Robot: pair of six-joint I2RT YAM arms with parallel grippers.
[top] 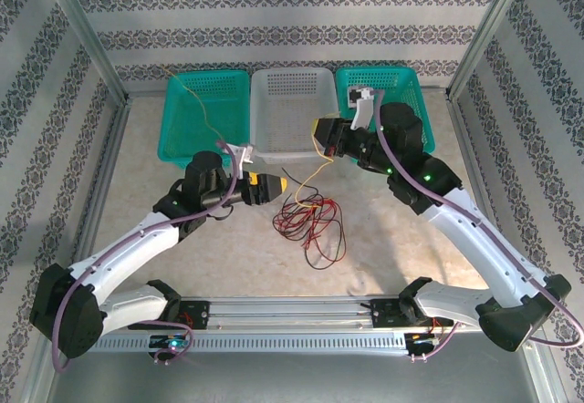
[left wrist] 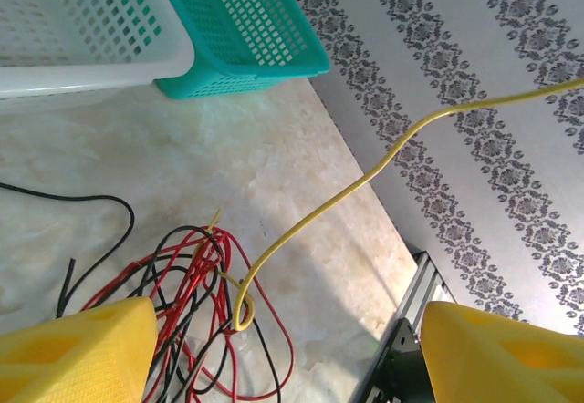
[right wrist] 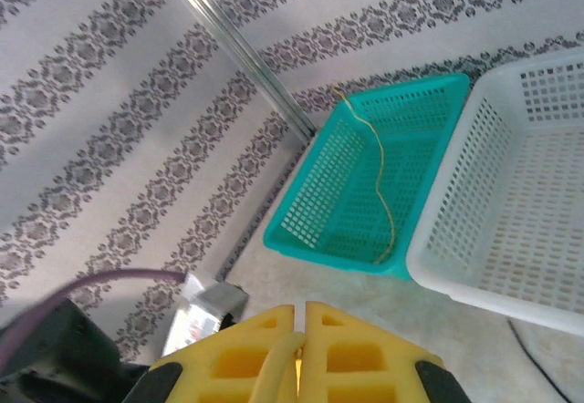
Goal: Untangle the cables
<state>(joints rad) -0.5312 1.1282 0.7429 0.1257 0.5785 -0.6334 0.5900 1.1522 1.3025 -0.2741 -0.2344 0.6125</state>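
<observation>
Holding the yellow cable (left wrist: 365, 180) with my right gripper (right wrist: 299, 325) closed on it, I have one strand raised from the red and black tangle (top: 308, 221), which lies mid-table. My left gripper (left wrist: 283, 330) stands with its fingers apart near that tangle, empty. I judge these cables light, limp and springy, so loops will snag and drag the bundle. Take one strand near a free end, clear of crossings. A second yellow cable (top: 194, 102) lies in the left teal basket (top: 173, 143). The marbled table (top: 392, 257) looks smooth and will likely offer little friction. Patterned walls enclose the workspace.
</observation>
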